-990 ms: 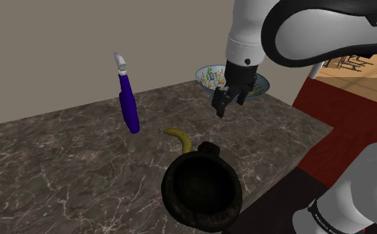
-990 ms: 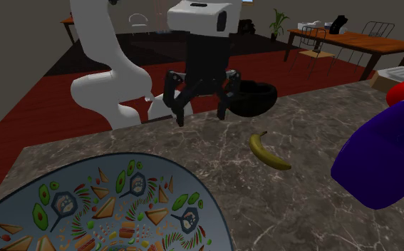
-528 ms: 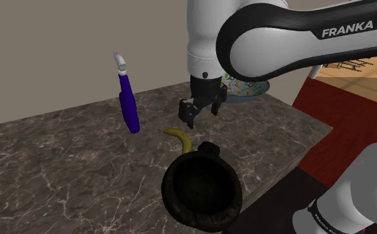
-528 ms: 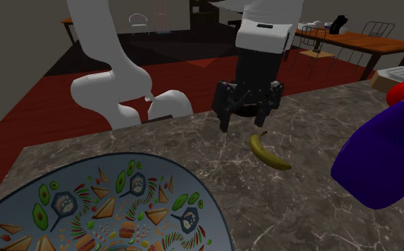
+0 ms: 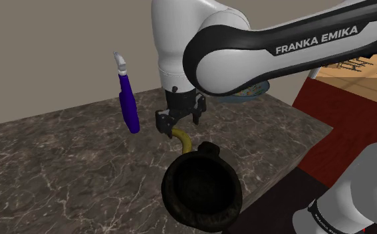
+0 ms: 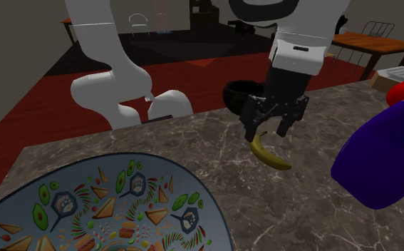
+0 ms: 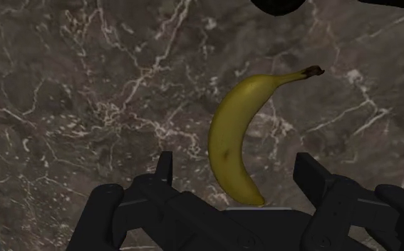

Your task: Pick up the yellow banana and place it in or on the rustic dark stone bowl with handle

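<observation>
In the shoulder view, a purple spray bottle (image 5: 128, 103) is seen at the left. Next, the hand (image 5: 179, 119) is held open just above the yellow banana (image 5: 185, 139), which is laid on the marble bench (image 5: 60, 166) beside the dark bowl (image 5: 203, 186). One banana end is flanked by untouching fingers (image 7: 313, 175). The hand is best centred over the banana's middle, lowered squarely, then closed.

Veined dark marble counter (image 7: 86, 85), smooth-skinned banana (image 7: 232, 135), seemingly rough matt stone bowl (image 5: 169, 194)
</observation>
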